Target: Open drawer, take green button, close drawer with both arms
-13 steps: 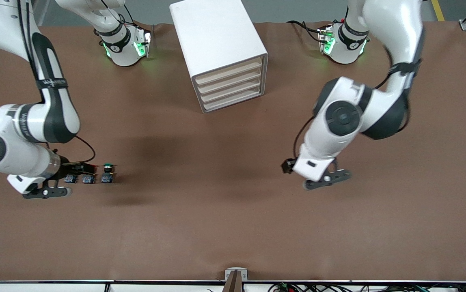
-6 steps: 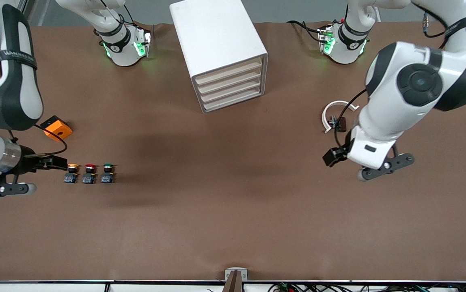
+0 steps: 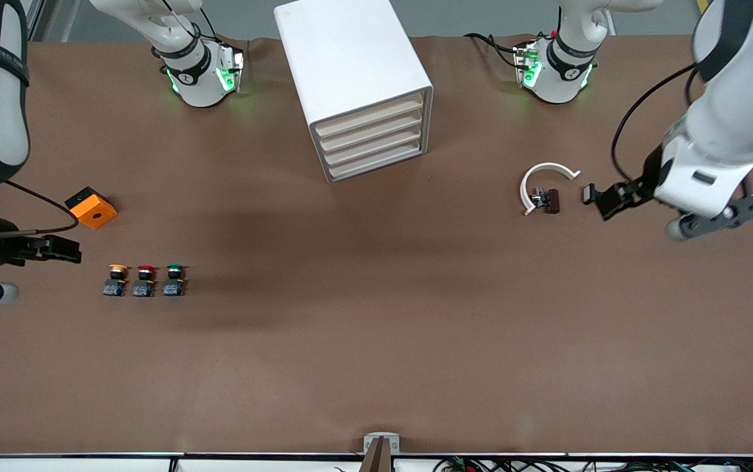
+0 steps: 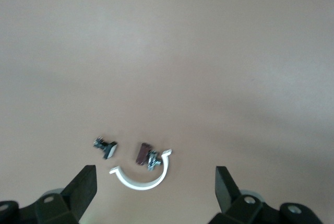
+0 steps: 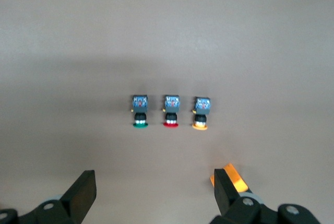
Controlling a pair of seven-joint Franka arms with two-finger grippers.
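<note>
While drawer [image 3: 372, 141] shut, both pincers gape.

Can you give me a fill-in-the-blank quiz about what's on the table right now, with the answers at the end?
1. All four drawers of the white cabinet are ____.
2. In the row of three buttons, the red button stands between the green button and the ____ one.
3. The fingers of the left gripper are ____.
4. Near the right gripper lies a block coloured ____.

Answers: shut; yellow; open; orange
</note>
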